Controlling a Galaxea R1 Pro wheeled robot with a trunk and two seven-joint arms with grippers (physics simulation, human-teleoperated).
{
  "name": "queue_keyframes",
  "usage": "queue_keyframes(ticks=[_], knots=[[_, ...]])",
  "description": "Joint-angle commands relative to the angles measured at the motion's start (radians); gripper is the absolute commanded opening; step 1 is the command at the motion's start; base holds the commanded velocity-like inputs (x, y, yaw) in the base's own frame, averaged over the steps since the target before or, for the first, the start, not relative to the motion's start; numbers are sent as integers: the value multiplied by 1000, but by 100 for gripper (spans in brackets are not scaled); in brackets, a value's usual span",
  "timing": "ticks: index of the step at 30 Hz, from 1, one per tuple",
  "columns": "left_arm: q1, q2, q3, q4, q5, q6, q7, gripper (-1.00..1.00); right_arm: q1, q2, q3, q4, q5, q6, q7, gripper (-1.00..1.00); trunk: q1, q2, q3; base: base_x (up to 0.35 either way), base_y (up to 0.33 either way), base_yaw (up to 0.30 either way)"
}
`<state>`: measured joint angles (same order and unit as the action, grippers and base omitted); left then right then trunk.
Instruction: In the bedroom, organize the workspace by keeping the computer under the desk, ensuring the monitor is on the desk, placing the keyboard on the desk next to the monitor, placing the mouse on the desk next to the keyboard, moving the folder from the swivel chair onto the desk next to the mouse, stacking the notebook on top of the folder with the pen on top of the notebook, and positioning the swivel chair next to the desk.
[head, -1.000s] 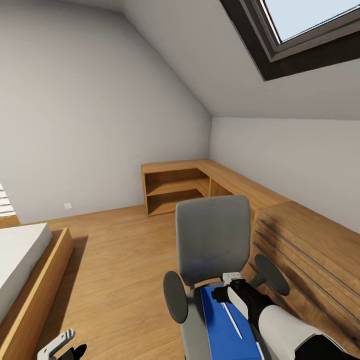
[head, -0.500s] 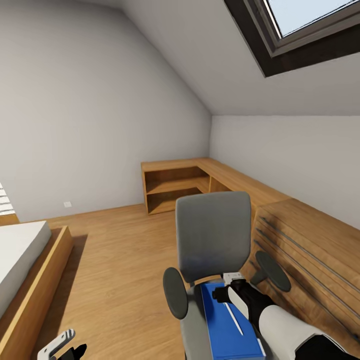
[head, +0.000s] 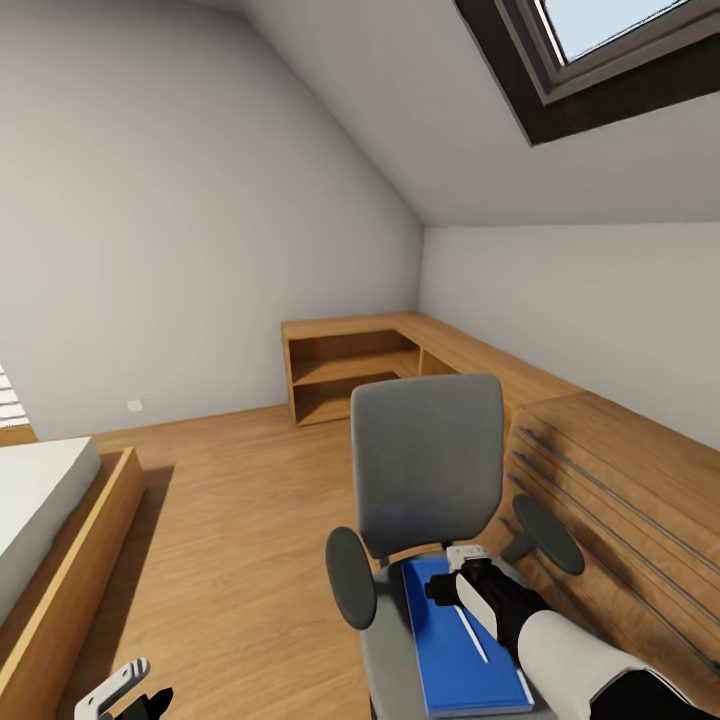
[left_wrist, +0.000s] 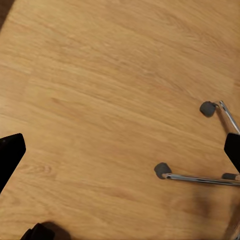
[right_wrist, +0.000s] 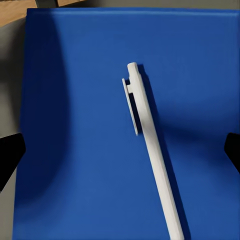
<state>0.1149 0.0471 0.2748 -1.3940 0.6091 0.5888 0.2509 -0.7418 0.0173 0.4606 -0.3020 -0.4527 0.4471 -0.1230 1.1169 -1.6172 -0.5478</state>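
The swivel chair (head: 428, 460), grey-backed with black armrests, stands right in front of me. On its seat lies the blue notebook (head: 445, 650), and the slim white pen (head: 470, 633) rests lengthwise on the cover. My right gripper (head: 452, 580) hovers open over the notebook's far end. In the right wrist view its fingertips (right_wrist: 10, 155) flank the pen (right_wrist: 152, 160) on the notebook (right_wrist: 65, 125) without touching it. My left gripper (head: 118, 690) hangs low and open over the floor, with the chair's chrome legs and castors (left_wrist: 207, 108) beyond it. The folder is hidden; desk, monitor, keyboard, mouse and computer are out of view.
A light wooden dresser (head: 620, 490) with long bar handles stands close on the chair's right. A low wooden shelf unit (head: 350, 375) fills the far corner. A bed (head: 45, 520) lies at the left, with open wooden floor (head: 230, 520) between it and the chair.
The head camera has shifted a little, so the chair sits slightly higher in the picture and more of the notebook shows. Both arms keep their places.
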Motion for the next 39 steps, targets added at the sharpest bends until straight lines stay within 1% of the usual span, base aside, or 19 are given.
queue_keyframes(ticks=[1, 25, 28, 34, 39], knots=[[0, 0, 0, -2, 11, 3, 8, 100, -1, 0, 7, -2, -11, 4, -8, 100, 4, -8, -4, 0, 0, 0], [0, 0, 0, -2, 10, 2, 8, 100, -1, 0, 9, 4, -11, 5, -53, 100, 4, -8, -4, 0, 0, 0], [0, 0, 0, -2, 10, 2, 9, 100, -1, 1, 9, 8, -11, 5, -52, 100, 15, -29, -13, 0, 0, 0], [0, 0, 0, -2, 11, 2, 9, 100, -1, 1, 9, 10, -11, 5, -52, 100, 15, -29, -13, 0, 0, 0], [0, -1, 0, -1, 11, 2, 10, 100, -1, 0, 9, 10, -11, 5, -52, 100, 35, -64, -29, 0, 0, 0]])
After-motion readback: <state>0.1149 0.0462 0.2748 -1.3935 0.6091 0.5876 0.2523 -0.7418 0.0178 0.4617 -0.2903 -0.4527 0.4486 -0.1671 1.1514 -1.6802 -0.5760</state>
